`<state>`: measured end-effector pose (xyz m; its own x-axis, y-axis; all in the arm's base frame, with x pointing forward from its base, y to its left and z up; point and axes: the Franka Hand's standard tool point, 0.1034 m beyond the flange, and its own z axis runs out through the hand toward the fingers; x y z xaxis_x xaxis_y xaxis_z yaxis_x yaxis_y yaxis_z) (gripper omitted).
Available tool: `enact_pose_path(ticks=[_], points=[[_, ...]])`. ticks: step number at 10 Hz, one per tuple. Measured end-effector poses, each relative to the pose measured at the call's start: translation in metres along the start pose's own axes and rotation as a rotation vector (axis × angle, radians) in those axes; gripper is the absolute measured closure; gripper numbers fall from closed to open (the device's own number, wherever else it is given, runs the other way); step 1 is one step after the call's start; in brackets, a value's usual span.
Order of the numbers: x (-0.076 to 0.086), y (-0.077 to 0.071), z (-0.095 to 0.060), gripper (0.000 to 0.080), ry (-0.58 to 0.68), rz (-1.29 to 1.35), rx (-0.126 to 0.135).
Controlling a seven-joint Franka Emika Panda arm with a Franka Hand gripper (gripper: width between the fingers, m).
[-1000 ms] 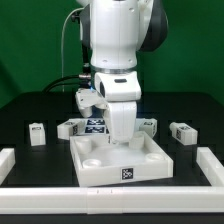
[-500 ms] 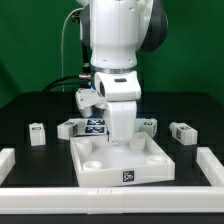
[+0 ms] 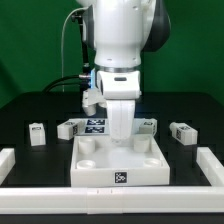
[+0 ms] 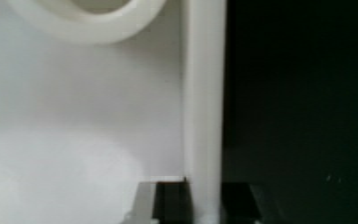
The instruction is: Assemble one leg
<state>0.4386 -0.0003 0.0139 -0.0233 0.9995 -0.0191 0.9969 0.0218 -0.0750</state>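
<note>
The large white square panel (image 3: 120,160) with round corner sockets lies in front of the arm, with a tag on its front face. My gripper (image 3: 120,141) reaches down onto the panel's rear rim. In the wrist view the gripper (image 4: 202,206) has one dark finger (image 4: 167,204) on each side of the panel's raised rim (image 4: 202,100), shut on it. One socket (image 4: 101,15) shows there. Small white tagged legs lie on the table: one at the exterior view's left (image 3: 37,132), one at the right (image 3: 183,131), and two beside the arm (image 3: 69,128) (image 3: 148,124).
The marker board (image 3: 95,125) lies behind the panel. A low white wall runs along the front (image 3: 60,196) and up both sides (image 3: 214,165). A green curtain hangs at the back.
The panel has shifted slightly toward the exterior view's left and front, its front tag with it. The wrist has turned a little over it.
</note>
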Motion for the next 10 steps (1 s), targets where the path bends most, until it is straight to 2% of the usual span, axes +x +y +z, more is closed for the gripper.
enact_pose_path(ticks=[3,8,10], points=[[0.038,0.013,-0.001,0.0736,0.009,0.154,-0.037],[0.063,0.051,-0.005,0.0736,0.023,-0.004,-0.067],[0.065,0.056,-0.006,0.0736,0.022,0.005,-0.066]])
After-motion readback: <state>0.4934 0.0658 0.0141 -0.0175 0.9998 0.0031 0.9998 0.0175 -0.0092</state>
